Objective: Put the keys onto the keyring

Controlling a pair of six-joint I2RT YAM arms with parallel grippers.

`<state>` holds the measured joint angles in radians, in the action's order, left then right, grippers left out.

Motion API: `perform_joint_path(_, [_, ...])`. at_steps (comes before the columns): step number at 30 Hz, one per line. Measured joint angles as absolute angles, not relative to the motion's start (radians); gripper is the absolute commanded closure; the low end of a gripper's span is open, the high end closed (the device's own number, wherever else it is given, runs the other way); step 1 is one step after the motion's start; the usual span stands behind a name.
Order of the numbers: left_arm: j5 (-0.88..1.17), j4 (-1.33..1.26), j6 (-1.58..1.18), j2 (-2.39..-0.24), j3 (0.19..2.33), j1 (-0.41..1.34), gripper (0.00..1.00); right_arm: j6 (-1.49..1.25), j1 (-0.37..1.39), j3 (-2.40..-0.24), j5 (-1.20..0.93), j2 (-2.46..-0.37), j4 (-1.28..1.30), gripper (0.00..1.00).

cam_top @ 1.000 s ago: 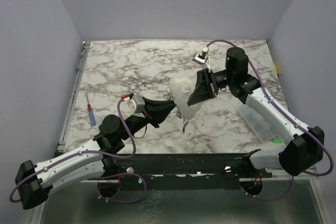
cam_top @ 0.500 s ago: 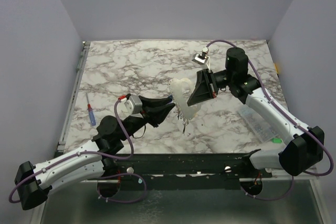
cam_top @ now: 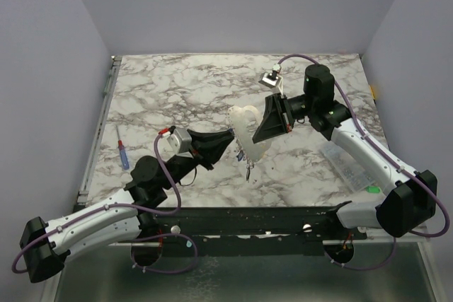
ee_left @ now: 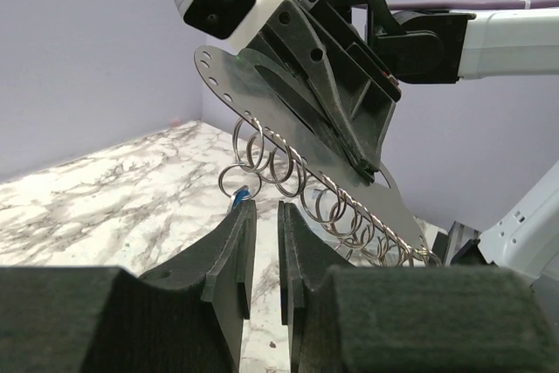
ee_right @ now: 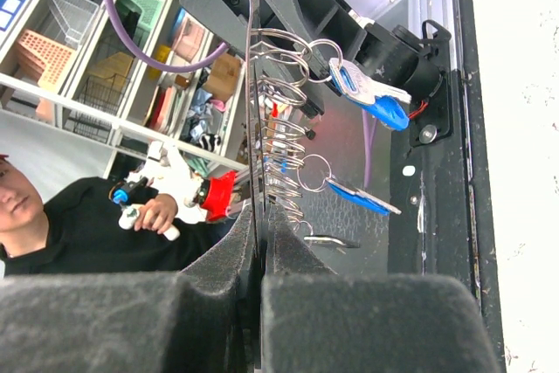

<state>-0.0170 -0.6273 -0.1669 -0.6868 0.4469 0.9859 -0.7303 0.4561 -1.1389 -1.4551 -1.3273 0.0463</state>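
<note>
My right gripper (cam_top: 258, 134) is shut on a thin pale plate (cam_top: 244, 119) that carries a row of metal keyrings (ee_left: 288, 172) and holds it above the table. Small keys hang from the rings: two with blue heads (ee_right: 377, 100) (ee_right: 358, 197) and one plain key (ee_right: 330, 239); they dangle below the plate in the top view (cam_top: 249, 167). My left gripper (cam_top: 230, 138) is just left of the plate, its jaws a narrow gap apart with nothing between them (ee_left: 262, 209). A blue key tag (ee_left: 239, 196) hangs at its left fingertip.
A thin red-and-blue stick (cam_top: 123, 153) lies near the table's left edge. A clear box (cam_top: 348, 166) with a green item (cam_top: 371, 190) sits under the right arm. The side walls stand close on the left and right.
My left gripper has edged slightly up toward the plate's rings. The right gripper and the plate have stayed still.
</note>
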Motion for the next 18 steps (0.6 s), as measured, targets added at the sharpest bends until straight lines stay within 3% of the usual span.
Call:
perform_joint_path(11, [-0.016, -0.630, -0.168, -0.724, 0.463, 0.986, 0.74, -0.733, 0.456, -1.131, -1.452, -1.327, 0.046, 0.99])
perform_joint_path(18, [-0.016, -0.646, -0.173, -0.745, 0.467, 0.991, 0.66, -0.733, 0.456, -1.130, -1.452, -1.327, 0.043, 0.99])
